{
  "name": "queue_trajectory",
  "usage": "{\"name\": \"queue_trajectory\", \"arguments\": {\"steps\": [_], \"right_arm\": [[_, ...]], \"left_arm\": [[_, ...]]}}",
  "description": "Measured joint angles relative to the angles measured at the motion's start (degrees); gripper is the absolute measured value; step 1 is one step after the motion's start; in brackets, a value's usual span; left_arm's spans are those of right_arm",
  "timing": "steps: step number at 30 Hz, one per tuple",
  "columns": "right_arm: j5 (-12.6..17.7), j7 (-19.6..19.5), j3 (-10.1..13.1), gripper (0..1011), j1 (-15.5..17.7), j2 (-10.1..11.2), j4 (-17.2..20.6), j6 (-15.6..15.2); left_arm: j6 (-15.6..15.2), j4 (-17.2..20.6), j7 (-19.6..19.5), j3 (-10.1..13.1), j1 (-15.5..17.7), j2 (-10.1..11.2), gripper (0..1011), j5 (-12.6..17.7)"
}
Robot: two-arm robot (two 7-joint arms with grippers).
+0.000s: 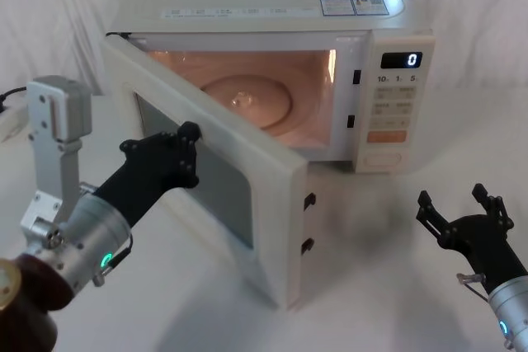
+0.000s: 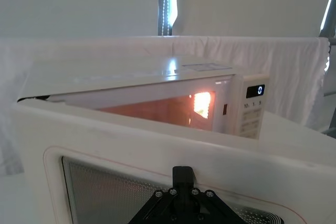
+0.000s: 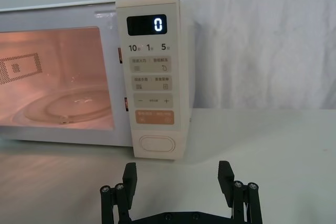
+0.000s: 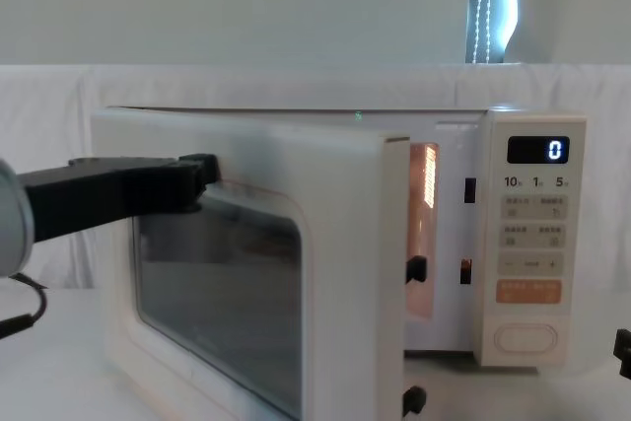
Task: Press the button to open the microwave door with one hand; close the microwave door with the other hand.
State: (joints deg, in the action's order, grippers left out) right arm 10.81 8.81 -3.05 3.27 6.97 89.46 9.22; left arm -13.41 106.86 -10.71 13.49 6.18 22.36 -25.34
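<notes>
The cream microwave door stands about half open, swung out toward my left side, and the lit cavity shows behind it. My left gripper is shut, and its tip rests against the door's outer face at the upper edge of the dark mesh window. The wide oval button sits at the bottom of the control panel, below the orange key. My right gripper hangs open over the table in front of the panel. It is well back from the button and holds nothing.
A glass turntable lies in the lit cavity. The display reads 0. White cloth covers the table and hangs behind the oven. A dark cable and a white object lie at the far left edge.
</notes>
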Motion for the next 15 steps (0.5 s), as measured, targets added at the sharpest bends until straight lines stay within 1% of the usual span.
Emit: {"name": "queue_trajectory", "arguments": {"steps": [7,10,11,15], "right_arm": [[0.0,0.0,0.0,1002,0.0,0.0,0.0,0.0],[0.0,0.0,0.0,1002,0.0,0.0,0.0,0.0],[0.0,0.0,0.0,1002,0.0,0.0,0.0,0.0],[0.0,0.0,0.0,1002,0.0,0.0,0.0,0.0]], "left_arm": [[-1.1,-1.6,0.4,1.0,2.8,-1.6,0,1.0],[-1.4,-2.8,0.6,1.6,4.3,-2.6,0,1.9],[-1.4,-2.8,0.6,1.6,4.3,-2.6,0,1.9],[-1.8,-4.3,0.9,2.2,6.0,-3.7,0,3.0]]}}
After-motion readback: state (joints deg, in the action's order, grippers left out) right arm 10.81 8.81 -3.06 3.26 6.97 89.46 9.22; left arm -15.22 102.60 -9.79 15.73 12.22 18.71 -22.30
